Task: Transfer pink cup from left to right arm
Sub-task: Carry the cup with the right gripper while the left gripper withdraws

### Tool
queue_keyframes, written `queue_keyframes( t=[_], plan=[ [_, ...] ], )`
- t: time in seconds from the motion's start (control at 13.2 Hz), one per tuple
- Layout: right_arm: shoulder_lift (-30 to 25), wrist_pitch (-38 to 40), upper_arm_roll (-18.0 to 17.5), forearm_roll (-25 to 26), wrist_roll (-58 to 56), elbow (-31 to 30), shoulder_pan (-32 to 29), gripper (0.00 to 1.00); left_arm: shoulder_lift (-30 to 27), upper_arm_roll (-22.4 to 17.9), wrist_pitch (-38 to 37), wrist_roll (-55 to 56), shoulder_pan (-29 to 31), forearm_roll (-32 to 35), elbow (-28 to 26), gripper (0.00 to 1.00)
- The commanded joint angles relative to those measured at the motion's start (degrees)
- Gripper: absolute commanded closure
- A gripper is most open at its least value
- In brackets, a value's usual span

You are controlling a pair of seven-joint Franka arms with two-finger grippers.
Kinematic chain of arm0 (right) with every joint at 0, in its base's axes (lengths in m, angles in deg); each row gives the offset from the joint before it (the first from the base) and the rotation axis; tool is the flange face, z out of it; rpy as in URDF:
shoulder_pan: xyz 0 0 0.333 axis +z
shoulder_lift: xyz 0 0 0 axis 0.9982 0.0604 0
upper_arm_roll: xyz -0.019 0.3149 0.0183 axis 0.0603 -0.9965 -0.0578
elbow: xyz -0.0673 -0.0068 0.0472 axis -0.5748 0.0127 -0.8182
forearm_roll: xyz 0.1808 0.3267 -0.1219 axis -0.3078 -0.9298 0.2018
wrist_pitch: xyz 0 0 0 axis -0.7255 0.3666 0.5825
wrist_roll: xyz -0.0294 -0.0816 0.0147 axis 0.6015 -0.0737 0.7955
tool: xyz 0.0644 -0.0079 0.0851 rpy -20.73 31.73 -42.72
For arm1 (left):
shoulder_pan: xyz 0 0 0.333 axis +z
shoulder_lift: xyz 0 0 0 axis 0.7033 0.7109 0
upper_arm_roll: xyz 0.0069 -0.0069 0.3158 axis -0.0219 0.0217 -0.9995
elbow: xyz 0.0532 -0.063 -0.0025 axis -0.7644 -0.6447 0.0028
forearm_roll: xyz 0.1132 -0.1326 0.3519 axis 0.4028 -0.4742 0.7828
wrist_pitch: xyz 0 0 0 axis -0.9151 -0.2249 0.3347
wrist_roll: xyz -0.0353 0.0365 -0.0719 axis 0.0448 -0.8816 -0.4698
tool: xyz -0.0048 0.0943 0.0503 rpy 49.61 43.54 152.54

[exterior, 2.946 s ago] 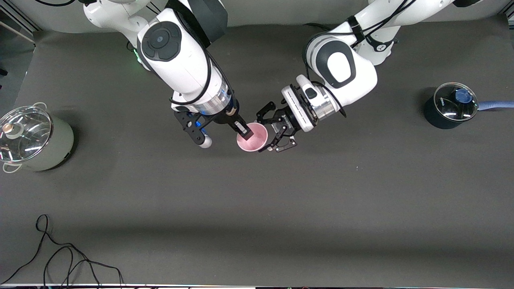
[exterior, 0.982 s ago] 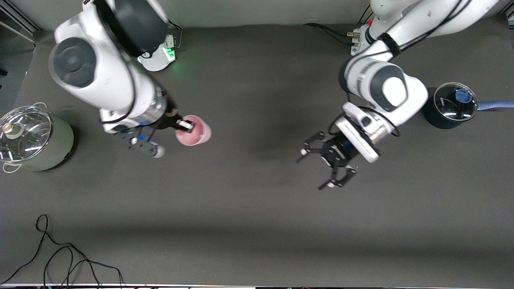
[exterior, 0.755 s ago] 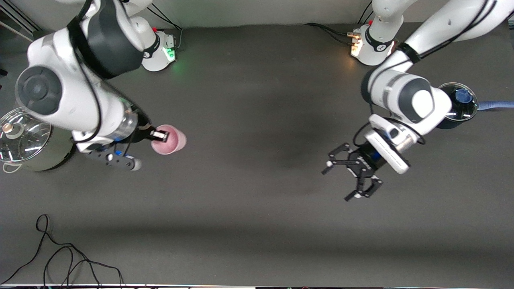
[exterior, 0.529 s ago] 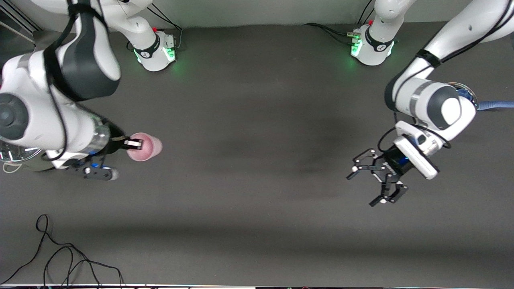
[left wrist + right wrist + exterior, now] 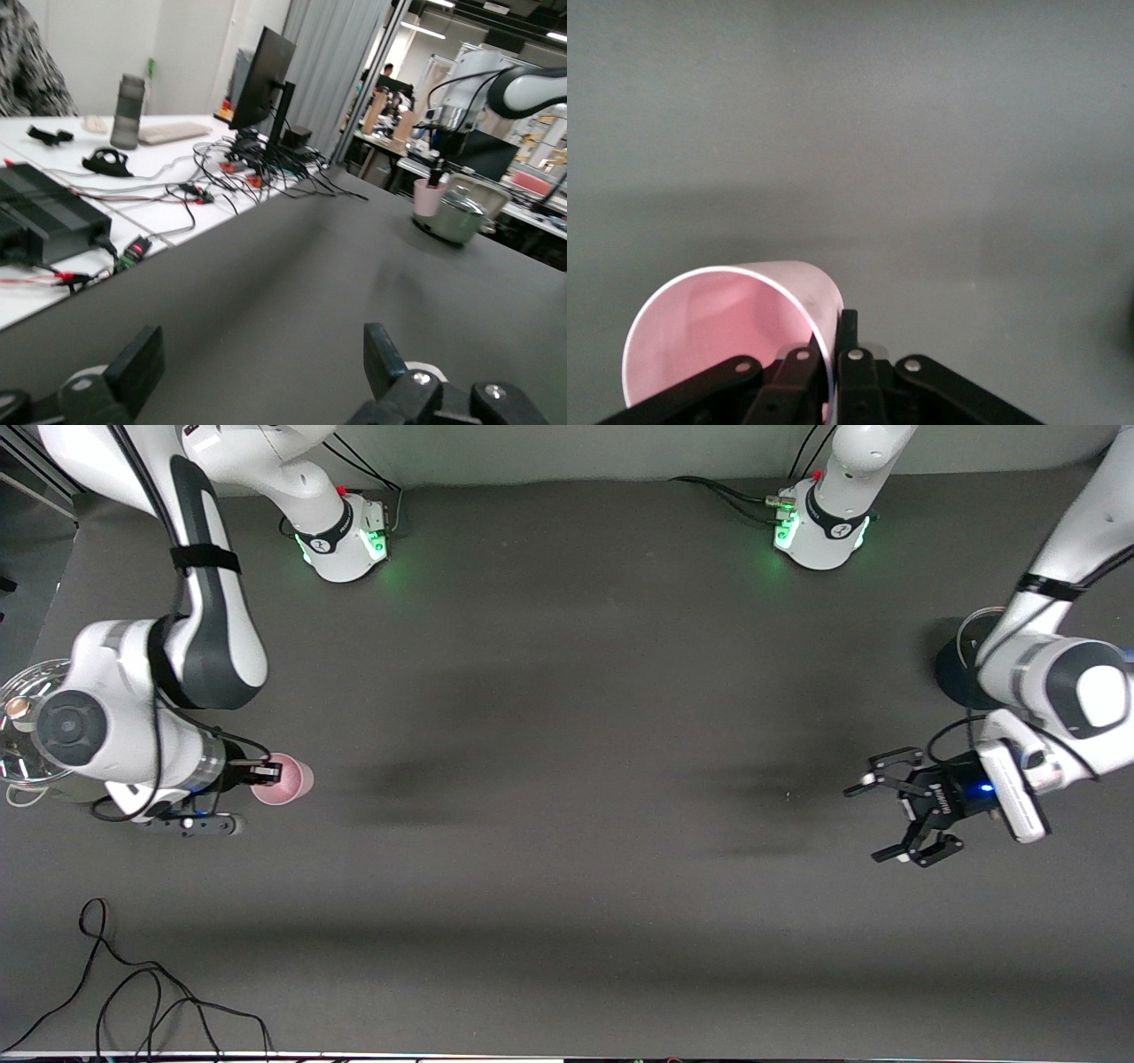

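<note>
I see no readable writing. My right claw (image 5: 266, 772) pinches the cup (image 5: 282, 779) by its rim beside the pot (image 5: 35, 731); my left claw (image 5: 886, 815) hangs spread, well apart from that pot.

The right arm bends low at its end of the table, its end effector (image 5: 266, 772) pinched tight. The left arm's end effector (image 5: 890, 819) hangs with its fingers spread wide apart.
</note>
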Motion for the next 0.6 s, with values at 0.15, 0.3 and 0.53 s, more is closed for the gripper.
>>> queue_keyframes(
  t=[0.15,0.3,0.53],
  plan=[
    [-1.79,-27.61,0.16,1.11,-2.88,-20.79,0.61,1.00,-1.92,-2.50,-16.68,23.72,1.61,19.73,10.62,0.00],
    [0.49,-31.24,0.07,0.85,-3.33,-22.04,0.61,1.00,-2.62,-2.50,-23.36,32.69,1.52,27.65,16.07,0.00],
    [2.52,-34.94,0.07,0.50,-3.33,-23.53,0.61,1.00,-4.73,-1.71,-29.27,39.66,0.82,35.93,21.09,0.00]
  ],
)
